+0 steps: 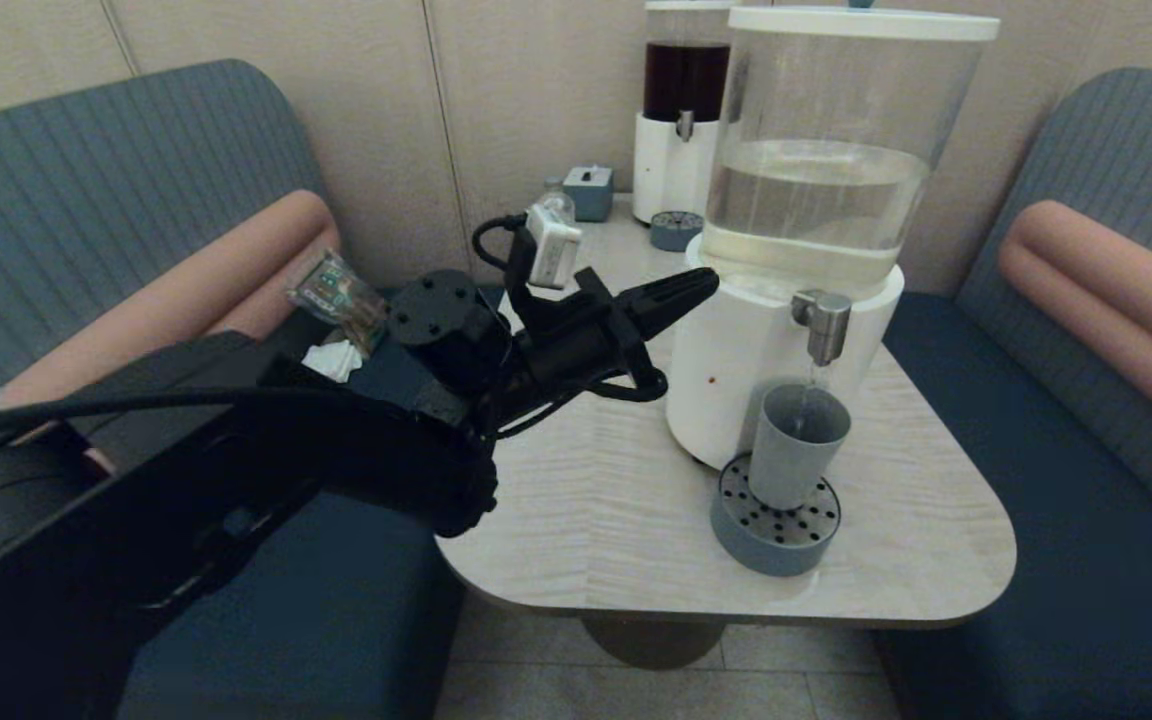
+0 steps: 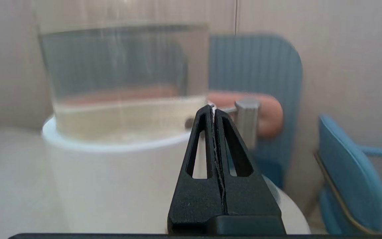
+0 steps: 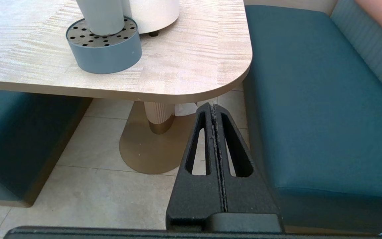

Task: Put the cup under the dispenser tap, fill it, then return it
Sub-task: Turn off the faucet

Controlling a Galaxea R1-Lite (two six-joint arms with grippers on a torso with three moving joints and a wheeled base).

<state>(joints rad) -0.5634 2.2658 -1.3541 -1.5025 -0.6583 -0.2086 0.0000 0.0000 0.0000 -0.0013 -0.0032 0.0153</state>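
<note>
The plain grey-blue cup [image 1: 798, 443] is stood on the round grey tray [image 1: 774, 545] near the table's front edge, under the steel dispenser tap [image 1: 822, 322]. Filling seems underway. The left gripper [image 1: 704, 284], jaws pressed together, is held beside the tap; next, the tap probably needs closing. The right gripper [image 3: 213, 107], also pressed together, is parked in front of the table.

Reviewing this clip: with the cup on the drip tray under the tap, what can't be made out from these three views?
- Fill level in the cup: head view sees only its rim and inner wall; right wrist view cuts off its top.
- Dispenser tap lever: blurred in left wrist view, partly behind the shut left gripper.
- Right gripper: outside head view, in front of the table.
- Drip tray contents: hidden under its perforated top.
</note>
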